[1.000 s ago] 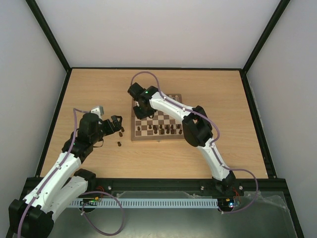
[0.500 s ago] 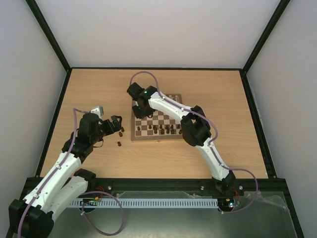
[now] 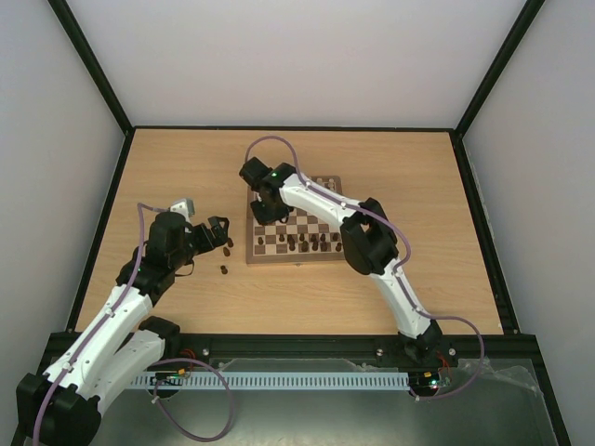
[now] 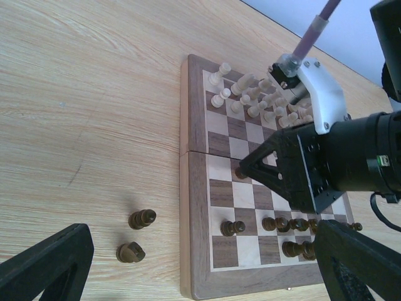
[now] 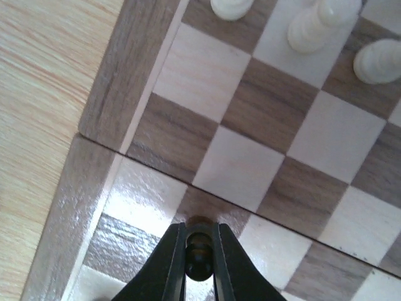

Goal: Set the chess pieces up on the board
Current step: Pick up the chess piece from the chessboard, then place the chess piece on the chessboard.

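The board (image 3: 251,253) lies mid-table, and its wide border (image 5: 106,94) fills the left of the right wrist view. My right gripper (image 5: 199,248) is shut on a small dark pawn (image 5: 199,256) that stands on a dark square near the board's left edge. The left wrist view shows that gripper (image 4: 247,172) from the side. Cream chess pieces (image 4: 250,94) crowd the far rows; dark ones (image 4: 288,224) stand along the near rows. My left gripper (image 4: 200,276) hangs open over the table left of the board, above two dark pieces (image 4: 142,219) (image 4: 130,252) standing off the board.
The board's left border (image 4: 185,207) runs between the two loose pieces and the squares. A single dark pawn (image 4: 233,227) stands apart on the near rows. Black frame rails (image 3: 102,214) edge the table.
My right gripper's jaws have closed on the dark pawn near the board's left edge. The left arm has stayed where it was, still open.
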### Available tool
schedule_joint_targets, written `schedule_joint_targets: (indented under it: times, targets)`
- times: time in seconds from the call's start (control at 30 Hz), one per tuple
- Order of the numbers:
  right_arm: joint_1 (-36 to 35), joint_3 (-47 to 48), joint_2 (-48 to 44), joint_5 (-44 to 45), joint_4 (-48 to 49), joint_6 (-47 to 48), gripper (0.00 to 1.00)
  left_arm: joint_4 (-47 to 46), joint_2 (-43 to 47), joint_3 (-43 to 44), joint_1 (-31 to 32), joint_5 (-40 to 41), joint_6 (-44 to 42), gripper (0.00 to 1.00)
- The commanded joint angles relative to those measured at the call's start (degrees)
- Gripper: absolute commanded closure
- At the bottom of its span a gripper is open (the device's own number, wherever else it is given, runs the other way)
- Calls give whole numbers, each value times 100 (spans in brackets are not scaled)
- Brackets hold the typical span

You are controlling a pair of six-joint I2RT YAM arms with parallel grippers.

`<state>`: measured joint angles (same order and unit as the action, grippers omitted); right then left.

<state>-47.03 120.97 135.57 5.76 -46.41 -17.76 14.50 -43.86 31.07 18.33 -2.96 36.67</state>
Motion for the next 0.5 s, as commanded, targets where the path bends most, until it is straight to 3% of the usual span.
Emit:
schedule_joint_targets:
  times: [0.0,0.47]
  targets:
    - [-131,-416,-607,178,-280,20,92,-67,-5,40,-30,33,20,1]
    - [-422,-1288,-1129,133,-28,-85,92,-115,-33,9,-23,32,58,1]
